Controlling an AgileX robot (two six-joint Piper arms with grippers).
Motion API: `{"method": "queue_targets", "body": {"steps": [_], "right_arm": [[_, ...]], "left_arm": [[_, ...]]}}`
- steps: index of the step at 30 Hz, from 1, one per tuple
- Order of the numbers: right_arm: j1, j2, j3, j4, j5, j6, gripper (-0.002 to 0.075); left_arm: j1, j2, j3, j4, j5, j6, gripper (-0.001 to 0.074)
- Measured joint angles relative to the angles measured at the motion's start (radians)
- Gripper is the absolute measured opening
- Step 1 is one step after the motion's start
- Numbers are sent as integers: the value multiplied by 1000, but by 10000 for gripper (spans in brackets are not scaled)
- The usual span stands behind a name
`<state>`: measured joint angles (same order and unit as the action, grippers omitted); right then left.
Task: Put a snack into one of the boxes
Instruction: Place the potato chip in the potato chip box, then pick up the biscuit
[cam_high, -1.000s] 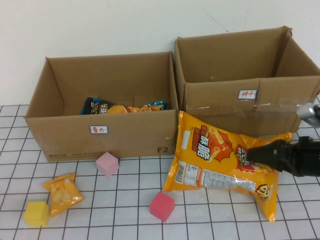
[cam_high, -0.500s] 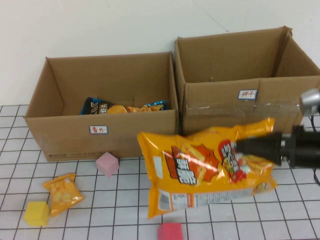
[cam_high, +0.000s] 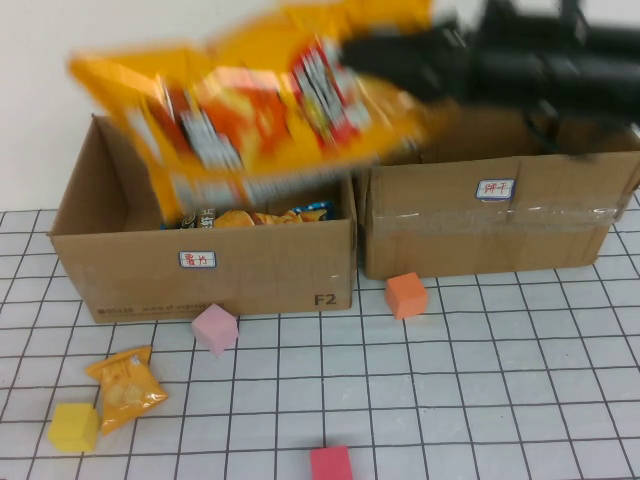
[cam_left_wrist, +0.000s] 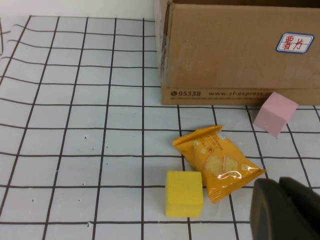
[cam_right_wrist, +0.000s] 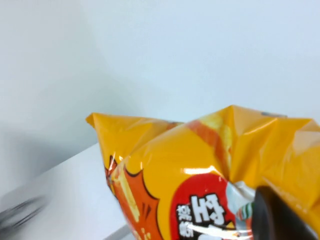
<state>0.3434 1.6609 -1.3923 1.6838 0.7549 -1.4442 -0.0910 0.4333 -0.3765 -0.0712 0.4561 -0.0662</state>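
I see even, bright light; the large orange crinkly snack bag (cam_high: 250, 100) smears with motion blur across the upper frame, glare on its foil.

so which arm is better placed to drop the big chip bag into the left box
Right. The right gripper already grips the big chip bag, held above the left box. The left gripper is held well above the table, back from the small snack packet and yellow cube.

Right gripper (cam_high: 365, 55) is raised high, jaws clamped on the snack bag (cam_high: 260, 100); left gripper (cam_left_wrist: 285, 212) hangs lower.
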Motion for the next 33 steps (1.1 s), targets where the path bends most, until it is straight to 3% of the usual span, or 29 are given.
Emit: {"method": "queue_targets", "body": {"steps": [4, 11, 14, 17, 18, 20, 24, 26, 30, 33], "right_arm": [[67, 101, -192, 2, -215, 2, 19], [111, 382, -476, 9, -293, 74, 46], [113, 512, -571, 8, -271, 161, 216], [104, 588, -612, 8, -203, 220, 475], [99, 597, -616, 8, -181, 224, 531], [92, 594, -621, -14, -153, 234, 563], [74, 517, -631, -186, -124, 249, 471], [67, 462, -631, -311, -105, 269, 379], [43, 327, -633, -583, -7, 329, 120], [36, 224, -635, -827, 94, 425, 40]], "left_arm": [[0, 0, 0, -14, 0, 0, -3], [0, 0, 2, -31, -2, 0, -3], [0, 0, 15, -32, -16, 0, -3], [0, 0, 36, -32, -34, 0, -3], [0, 0, 40, -32, -40, 0, -3], [0, 0, 43, -34, -47, 0, -3], [0, 0, 43, -40, -35, 0, -3], [0, 8, 26, -46, 17, 0, -3], [0, 88, -88, -53, 172, 0, -3], [0, 201, -197, -57, 285, 7, -3]]}}
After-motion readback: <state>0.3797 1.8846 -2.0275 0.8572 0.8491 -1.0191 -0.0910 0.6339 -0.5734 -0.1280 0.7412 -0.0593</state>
